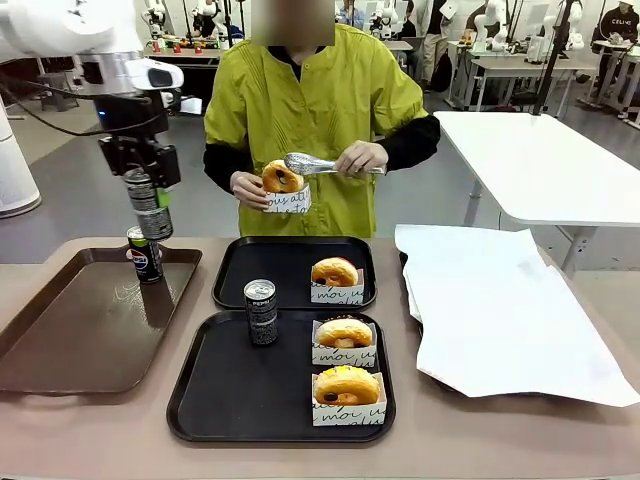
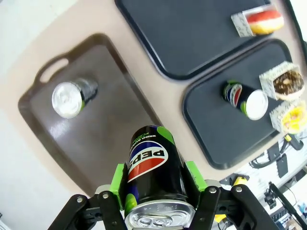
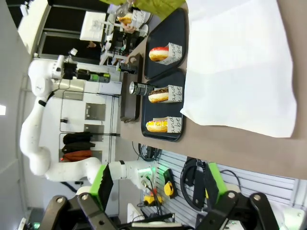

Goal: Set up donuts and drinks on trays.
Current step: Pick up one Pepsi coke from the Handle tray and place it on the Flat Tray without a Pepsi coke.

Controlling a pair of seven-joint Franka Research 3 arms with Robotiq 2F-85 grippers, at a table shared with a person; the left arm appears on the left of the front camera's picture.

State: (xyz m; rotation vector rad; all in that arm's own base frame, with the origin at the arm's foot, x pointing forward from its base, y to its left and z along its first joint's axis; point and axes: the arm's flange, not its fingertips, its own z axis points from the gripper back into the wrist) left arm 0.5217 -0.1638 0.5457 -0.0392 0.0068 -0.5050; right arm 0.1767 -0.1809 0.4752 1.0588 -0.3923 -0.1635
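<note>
My left gripper is shut on a black drink can and holds it upright in the air above the brown tray. In the left wrist view the green pads clamp that can. A second can stands on the brown tray. The near black tray carries a can and two sleeved donuts. One donut rests on the far black tray. The person holds another donut and tongs. My right gripper is open, high over the table.
A large white paper sheet covers the table's right side, seen also from the right wrist as the sheet. The person stands at the far edge behind the black trays. A white table stands farther back on the right.
</note>
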